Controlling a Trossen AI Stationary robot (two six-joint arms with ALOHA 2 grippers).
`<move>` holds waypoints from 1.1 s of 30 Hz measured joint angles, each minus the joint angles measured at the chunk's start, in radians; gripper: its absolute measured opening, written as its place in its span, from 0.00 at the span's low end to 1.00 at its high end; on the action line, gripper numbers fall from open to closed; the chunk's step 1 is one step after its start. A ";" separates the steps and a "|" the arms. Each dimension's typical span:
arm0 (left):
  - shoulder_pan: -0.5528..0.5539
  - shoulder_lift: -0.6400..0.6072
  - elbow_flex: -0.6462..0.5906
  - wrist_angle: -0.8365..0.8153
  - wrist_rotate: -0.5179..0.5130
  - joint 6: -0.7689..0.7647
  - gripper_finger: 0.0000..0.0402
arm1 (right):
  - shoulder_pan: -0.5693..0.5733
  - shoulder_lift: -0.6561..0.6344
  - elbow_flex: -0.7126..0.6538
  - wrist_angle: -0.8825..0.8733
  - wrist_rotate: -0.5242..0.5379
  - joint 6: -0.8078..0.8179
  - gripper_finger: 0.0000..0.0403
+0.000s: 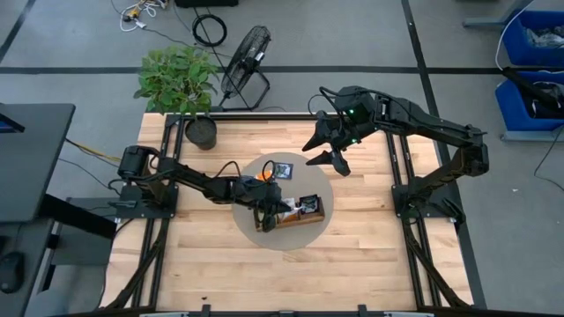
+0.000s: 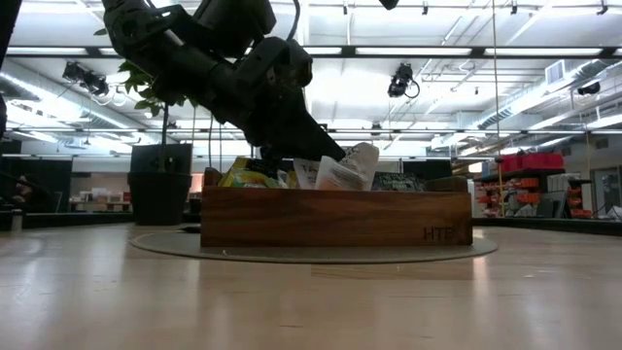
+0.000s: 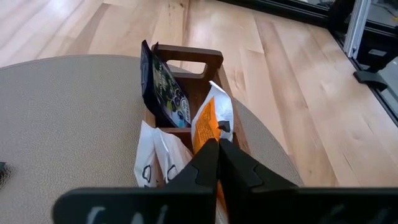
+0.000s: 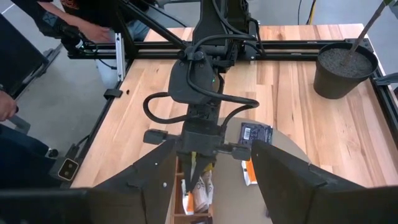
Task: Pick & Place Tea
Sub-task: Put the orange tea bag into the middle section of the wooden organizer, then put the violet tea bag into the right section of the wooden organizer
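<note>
A long brown wooden tray (image 1: 304,214) (image 2: 335,216) lies on a round grey mat (image 1: 335,220). Several tea packets stand in it: a dark blue one (image 3: 165,90), white ones (image 3: 151,163) and an orange-and-white one (image 3: 210,118). My left gripper (image 3: 217,144) (image 1: 264,214) is over the tray's middle, shut on the orange-and-white packet. One dark packet (image 1: 282,170) (image 4: 256,132) and an orange one (image 4: 249,172) lie flat on the mat beyond the tray. My right gripper (image 1: 333,161) hangs open, high above the mat's far right, holding nothing. My left gripper pinches the orange-and-white packet between its two fingers at the orange part (image 3: 208,134) nearest the fingertips. The fingers come slanting down from the table's left. The packet reaches on past the fingertips and stands on edge in the tray, beside the dark blue packet; its lower end is hidden.
A black plant pot (image 1: 201,132) stands at the table's far left corner. In the right wrist view a person's hands (image 4: 78,28) show beyond the table's edge. Bare wooden tabletop (image 1: 264,273) lies along the near side and to the right.
</note>
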 joint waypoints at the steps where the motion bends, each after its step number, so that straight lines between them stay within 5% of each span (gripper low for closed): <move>1: 0.000 0.000 0.000 0.001 0.000 0.000 0.05 | 0.000 0.000 0.000 0.000 0.000 -0.001 0.54; 15: 0.000 -0.001 0.000 0.001 -0.064 0.007 0.29 | 0.000 0.000 0.000 0.000 0.000 -0.004 0.54; 33: 0.000 -0.066 0.003 -0.049 -0.116 0.064 0.40 | 0.000 0.000 0.000 -0.004 0.000 -0.011 0.54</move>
